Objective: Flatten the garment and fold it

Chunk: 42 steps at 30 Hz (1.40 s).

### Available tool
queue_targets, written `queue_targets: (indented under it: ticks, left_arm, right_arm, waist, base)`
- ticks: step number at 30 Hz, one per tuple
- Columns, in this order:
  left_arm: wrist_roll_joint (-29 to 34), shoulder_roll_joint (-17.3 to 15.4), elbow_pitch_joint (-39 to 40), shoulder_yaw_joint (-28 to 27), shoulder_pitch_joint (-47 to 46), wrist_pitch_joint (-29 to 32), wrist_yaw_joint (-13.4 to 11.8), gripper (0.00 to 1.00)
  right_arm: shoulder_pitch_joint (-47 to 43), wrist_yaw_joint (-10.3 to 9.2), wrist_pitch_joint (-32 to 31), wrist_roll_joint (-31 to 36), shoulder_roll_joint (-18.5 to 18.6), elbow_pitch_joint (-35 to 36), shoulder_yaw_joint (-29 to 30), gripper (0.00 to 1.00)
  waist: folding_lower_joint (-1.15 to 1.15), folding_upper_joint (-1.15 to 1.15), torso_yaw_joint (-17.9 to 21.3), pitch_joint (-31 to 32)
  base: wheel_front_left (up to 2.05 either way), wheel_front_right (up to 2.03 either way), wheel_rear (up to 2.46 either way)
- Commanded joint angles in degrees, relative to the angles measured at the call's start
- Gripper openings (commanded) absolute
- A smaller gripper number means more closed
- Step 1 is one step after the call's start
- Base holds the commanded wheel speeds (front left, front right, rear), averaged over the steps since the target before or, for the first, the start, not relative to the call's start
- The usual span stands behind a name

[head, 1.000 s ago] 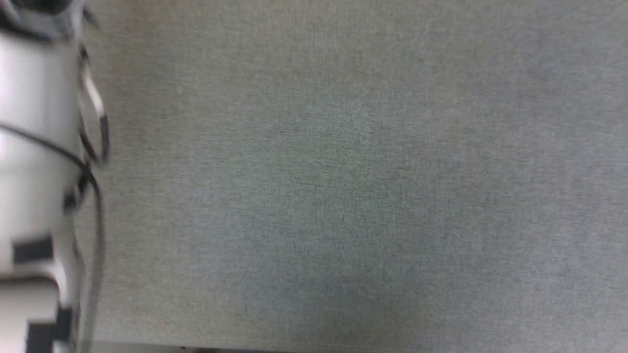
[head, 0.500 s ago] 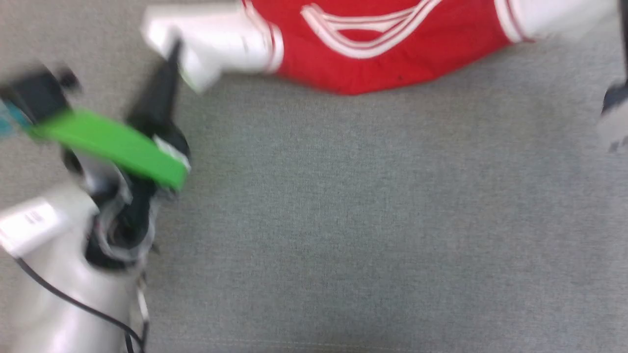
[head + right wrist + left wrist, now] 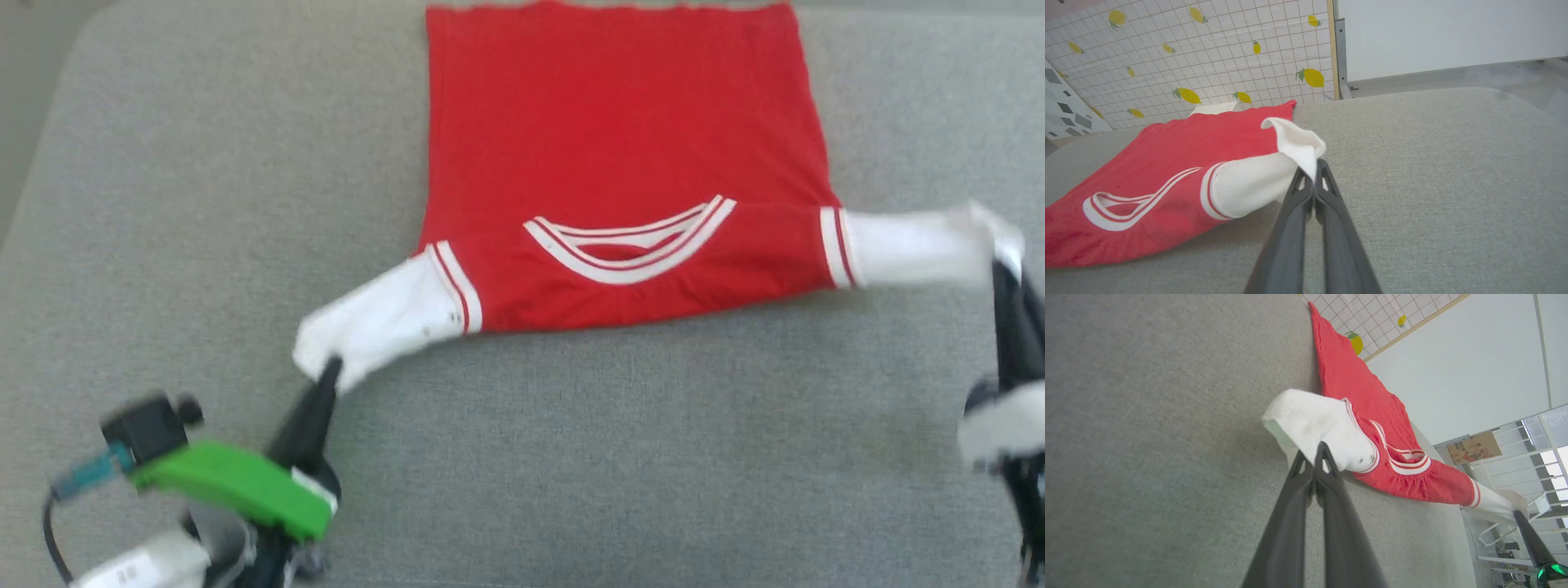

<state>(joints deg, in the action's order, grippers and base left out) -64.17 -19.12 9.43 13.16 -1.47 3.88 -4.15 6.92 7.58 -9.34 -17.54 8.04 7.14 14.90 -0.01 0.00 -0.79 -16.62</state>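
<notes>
The garment (image 3: 620, 147) is a red T-shirt with white sleeves and striped trim, its lower body lying on the grey surface (image 3: 612, 457) and its collar end held up toward me. My left gripper (image 3: 329, 369) is shut on the end of the left white sleeve (image 3: 384, 322). In the left wrist view the left gripper (image 3: 1312, 453) pinches that sleeve (image 3: 1318, 424), lifted a little. My right gripper (image 3: 1002, 269) is shut on the tip of the right white sleeve (image 3: 906, 245). The right wrist view shows the right gripper (image 3: 1311, 167) holding the raised sleeve (image 3: 1257, 179). Any lettering is hidden.
The grey surface has a rounded corner at the far left (image 3: 73, 49). A tiled wall with lemon prints (image 3: 1208, 57) stands beyond the far edge. A white rack (image 3: 1506, 535) stands off to the right side.
The head camera has swung upward, from bare grey surface to the whole garment. Both grippers stay shut on the sleeves.
</notes>
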Motion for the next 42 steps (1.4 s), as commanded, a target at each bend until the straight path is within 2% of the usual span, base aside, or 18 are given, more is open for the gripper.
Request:
queue_targets:
  ticks: [1, 7, 16, 21, 27, 34, 39, 40, 41, 42]
  left_arm:
    - [-1.54, 0.73, 0.13, -0.24, 2.71, -0.27, 0.19, 0.00]
    - [-3.77, -0.11, 1.06, -1.04, 11.15, -0.01, -0.25, 0.00]
    - [-4.82, -2.12, 4.46, -2.46, 17.40, 0.75, -1.64, 0.00]
    - [-3.80, -2.18, 5.12, -1.03, 16.72, 1.46, -1.99, 0.00]
    - [-1.54, -2.55, 5.55, 1.20, 14.07, 2.54, -2.13, 0.00]
    - [1.23, -2.79, 7.04, 3.71, 10.85, 3.67, -2.41, 0.00]
    - [2.12, -2.78, 7.60, 4.76, 9.47, 4.30, -2.55, 0.00]
    - [2.25, -2.73, 7.67, 4.95, 9.20, 4.41, -2.59, 0.00]
    - [2.32, -2.68, 7.70, 5.04, 9.07, 4.44, -2.62, 0.00]
    - [2.37, -2.58, 7.74, 5.14, 8.92, 4.43, -2.65, 0.00]
  right_arm:
    - [-2.46, -0.09, -0.19, -0.01, -1.32, 0.68, 1.25, 0.00]
    - [-10.80, -0.09, -0.64, -0.02, -4.50, 2.37, 6.77, 0.00]
    - [-17.65, -0.09, -2.07, -2.23, -5.13, 2.70, 8.61, 0.00]
    - [-18.78, -0.09, -2.89, -2.27, -5.14, 1.21, 7.24, 0.00]
    - [-18.51, -0.09, -7.91, 0.31, -5.15, -0.81, 5.77, 0.00]
    - [-15.64, -0.09, -16.38, 4.29, -5.15, -7.96, 5.28, 0.00]
    - [-13.02, -0.09, -17.45, 5.89, -5.15, -13.52, 5.15, 0.00]
    - [-12.32, -0.09, -17.24, 6.10, -5.15, -15.06, 5.21, 0.03]
    - [-11.80, -0.09, -17.01, 6.00, -5.15, -16.12, 5.48, 0.35]
    - [-11.27, -0.09, -16.72, 6.40, -5.15, -17.22, 5.43, 0.50]
  waist:
    - [0.01, 0.00, -0.55, 3.53]
    - [0.01, 0.00, -0.67, 7.42]
    - [0.01, 0.00, -0.39, 11.41]
    - [0.01, 0.00, -0.50, 11.88]
    - [0.01, 0.00, -0.90, 10.53]
    - [0.01, 0.00, -1.75, 8.32]
    - [0.01, 0.00, -2.55, 7.49]
    - [0.01, 0.00, -2.67, 7.31]
    - [0.01, 0.00, -2.70, 7.21]
    - [0.01, 0.00, -2.72, 7.09]
  base:
    - [0.00, 0.00, 0.00]
    - [0.00, 0.00, 0.00]
    - [0.00, 0.00, 0.00]
    - [0.00, 0.00, 0.00]
    - [0.00, 0.00, 0.00]
    - [0.00, 0.00, 0.00]
    - [0.00, 0.00, 0.00]
    - [0.00, 0.00, 0.00]
    - [0.00, 0.00, 0.00]
    - [0.00, 0.00, 0.00]
